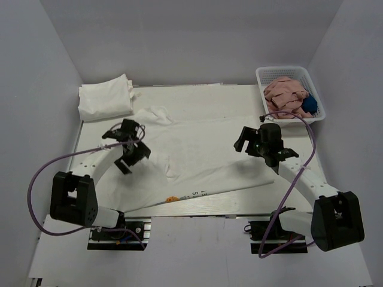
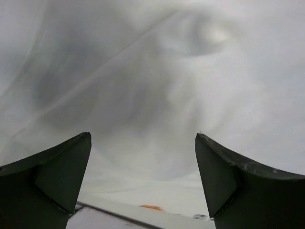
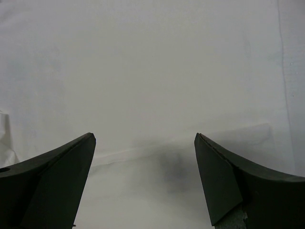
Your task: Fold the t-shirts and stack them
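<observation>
Left fingers (image 1: 133, 158) are spread wide apart with nothing between them, hanging just over the rumpled left part of the spread-out white cloth t-shirt (image 1: 203, 155). Right fingers (image 1: 244, 139) are the same deal, wide open and empty, above the flat right side of that tee. The shirt lies across the middle of the tabletop (image 1: 239, 200), with a small orange print (image 1: 172, 198) and dark lettering (image 1: 199, 193) at its near edge. The thick folded white t-shirt bundle (image 1: 106, 100) sits in the far left corner. At far right is a white plastic basket (image 1: 263, 81) holding crumpled pink cloth (image 1: 284, 95).
</observation>
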